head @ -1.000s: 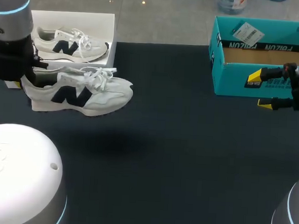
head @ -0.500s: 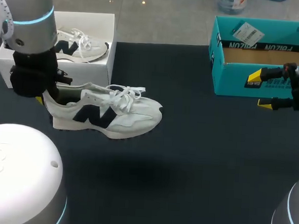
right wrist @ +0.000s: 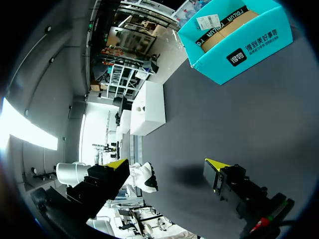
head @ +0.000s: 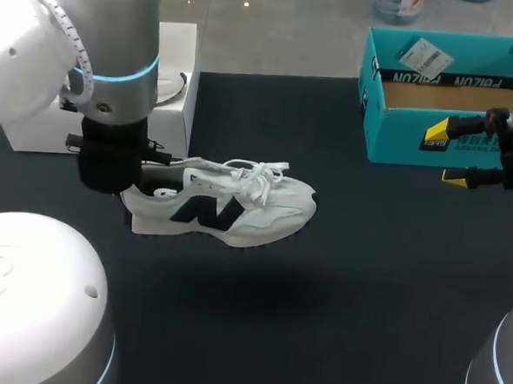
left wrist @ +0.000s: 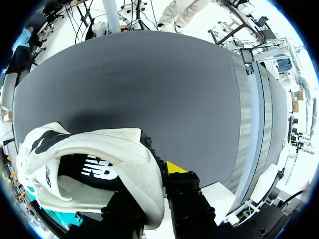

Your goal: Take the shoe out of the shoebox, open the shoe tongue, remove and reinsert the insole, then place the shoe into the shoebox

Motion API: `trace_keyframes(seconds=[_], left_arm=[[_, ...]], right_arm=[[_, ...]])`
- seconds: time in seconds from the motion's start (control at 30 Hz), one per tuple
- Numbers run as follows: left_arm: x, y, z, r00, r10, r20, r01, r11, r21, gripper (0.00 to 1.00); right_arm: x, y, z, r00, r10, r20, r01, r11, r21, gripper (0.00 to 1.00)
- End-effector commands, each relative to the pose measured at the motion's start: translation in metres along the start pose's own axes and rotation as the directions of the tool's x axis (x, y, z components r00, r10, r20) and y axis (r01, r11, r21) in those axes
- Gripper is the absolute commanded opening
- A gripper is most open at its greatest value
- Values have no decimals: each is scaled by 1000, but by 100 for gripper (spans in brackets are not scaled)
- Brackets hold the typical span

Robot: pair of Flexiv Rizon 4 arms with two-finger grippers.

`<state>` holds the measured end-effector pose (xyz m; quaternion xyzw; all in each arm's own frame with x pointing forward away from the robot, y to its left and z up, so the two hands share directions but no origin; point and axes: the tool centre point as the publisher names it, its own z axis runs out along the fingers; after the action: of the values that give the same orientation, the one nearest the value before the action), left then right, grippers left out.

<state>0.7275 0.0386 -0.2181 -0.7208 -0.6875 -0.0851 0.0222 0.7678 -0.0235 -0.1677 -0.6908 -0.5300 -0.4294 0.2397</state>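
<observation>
Left hand (left wrist: 152, 199) is clamped on the heel of the shoe (head: 229, 212) — in the left wrist view the heel wall stands between its two fingers, one yellow tip showing just beside it. From above, the shoe sits left of the frame's centre, toe pointing right, laces on top. It looks to hang clear of the tabletop (head: 337, 293), since a soft shadow lies lower in the frame rather than right under the sole. It is out of the white shoebox (head: 170, 108) at the upper left, though near its front corner. Right hand (head: 450, 156) is at the right edge of the frame, fingers wide apart with nothing between them, in front of the teal box (head: 399, 140) at the upper right.

The step looks like the carry-out: the shoe is lifted free and not yet set down. To do it well, bring it to the open middle of the tabletop, where both arms can reach, and lower it level so the whole sole lands at once — a heel-only grip lets the toe sag, and a toe-first touch could twist the shoe in the fingers. Let go only once the sole rests flat, with the toe toward the right hand and the tongue and laces open to it
</observation>
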Motion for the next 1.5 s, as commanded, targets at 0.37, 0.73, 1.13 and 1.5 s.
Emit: trace_keyframes(seconds=[0.37, 0.73, 1.13, 1.5], left_arm=[[-8, 8, 2, 1000, -1, -25, 1, 1000, 13, 0], [-26, 7, 52, 999, 40, -31, -39, 999, 34, 0], [-45, 7, 121, 996, 67, -57, -65, 997, 40, 0], [-58, 12, 164, 996, 70, -57, -66, 995, 68, 0]], right_arm=[[1, -1, 1, 1000, 2, 5, -2, 1000, -1, 100], [1, -1, 1, 1000, 2, 5, -2, 1000, -1, 100], [1, -1, 1, 1000, 2, 5, -2, 1000, -1, 100], [1, -1, 1, 1000, 2, 5, -2, 1000, -1, 100]])
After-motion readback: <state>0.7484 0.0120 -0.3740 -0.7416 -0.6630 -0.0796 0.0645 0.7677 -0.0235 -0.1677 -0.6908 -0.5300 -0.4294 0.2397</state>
